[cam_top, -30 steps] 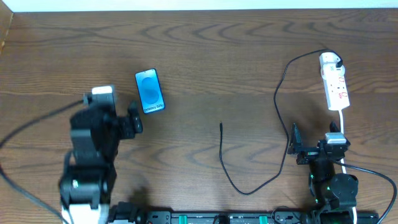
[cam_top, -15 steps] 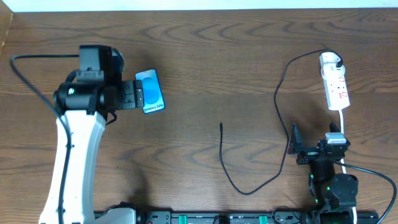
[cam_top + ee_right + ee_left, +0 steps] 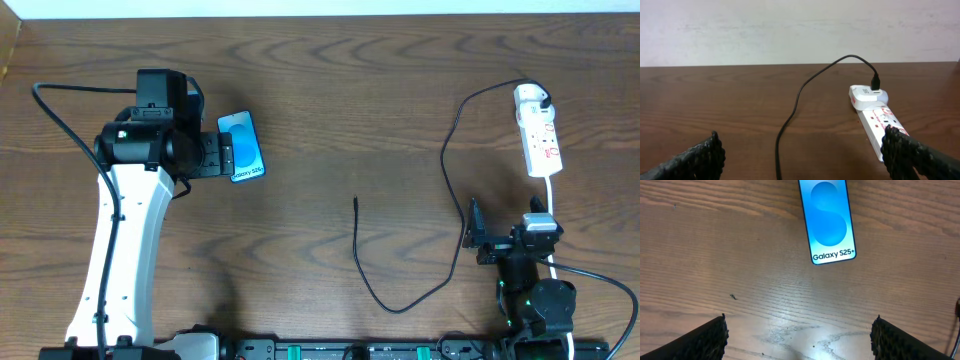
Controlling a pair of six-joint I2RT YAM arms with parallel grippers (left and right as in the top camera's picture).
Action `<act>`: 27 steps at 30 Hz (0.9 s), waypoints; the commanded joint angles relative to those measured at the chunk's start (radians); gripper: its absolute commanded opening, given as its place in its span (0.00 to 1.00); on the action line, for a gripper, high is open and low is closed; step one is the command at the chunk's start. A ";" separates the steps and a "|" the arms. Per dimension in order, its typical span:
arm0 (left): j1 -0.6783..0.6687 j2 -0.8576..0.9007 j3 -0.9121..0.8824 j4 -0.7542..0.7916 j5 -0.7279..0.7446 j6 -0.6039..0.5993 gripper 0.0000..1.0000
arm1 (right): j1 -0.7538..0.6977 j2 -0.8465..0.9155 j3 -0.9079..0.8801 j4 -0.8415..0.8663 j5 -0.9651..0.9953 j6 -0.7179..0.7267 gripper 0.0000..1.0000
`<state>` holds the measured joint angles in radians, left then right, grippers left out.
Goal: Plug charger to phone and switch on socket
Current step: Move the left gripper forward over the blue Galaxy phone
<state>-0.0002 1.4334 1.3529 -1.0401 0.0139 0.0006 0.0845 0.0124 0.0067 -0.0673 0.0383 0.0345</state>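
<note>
The phone (image 3: 241, 146) lies flat at left centre, blue screen up, white text strip at its near end; it also shows in the left wrist view (image 3: 827, 221). My left gripper (image 3: 222, 158) is open, hovering at the phone's left edge, its fingers (image 3: 800, 335) wide apart over bare wood. The charger cable (image 3: 452, 150) runs from a white adapter (image 3: 530, 97) in the socket (image 3: 541, 143) down to its free plug tip (image 3: 356, 201) at table centre. My right gripper (image 3: 478, 238) is open and empty, below the socket (image 3: 875, 120); the cable (image 3: 792, 115) lies between its fingers' view.
The socket's white cord (image 3: 551, 195) runs down toward the right arm's base. The table's far edge meets a white wall (image 3: 790, 30). The left arm (image 3: 120, 250) stretches up the left side.
My left arm extended downward and toward the phone, and its gripper now hovers at the phone's left edge. The right arm, cable and socket have not moved.
</note>
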 commanded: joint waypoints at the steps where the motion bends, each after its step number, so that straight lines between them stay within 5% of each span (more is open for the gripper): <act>1: 0.006 -0.004 0.021 -0.003 0.002 0.003 0.91 | 0.009 -0.006 -0.001 -0.004 0.008 0.010 0.99; 23: 0.006 0.001 0.005 -0.020 0.002 0.002 0.91 | 0.009 -0.006 -0.001 -0.004 0.008 0.010 0.99; 24: 0.006 0.002 0.005 -0.020 0.002 0.002 0.88 | 0.009 -0.006 -0.001 -0.004 0.008 0.010 0.99; 27: 0.006 0.006 0.005 -0.020 0.002 0.002 0.60 | 0.009 -0.006 -0.001 -0.004 0.008 0.010 0.99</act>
<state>-0.0002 1.4334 1.3529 -1.0550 0.0170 -0.0051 0.0849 0.0128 0.0067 -0.0677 0.0383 0.0345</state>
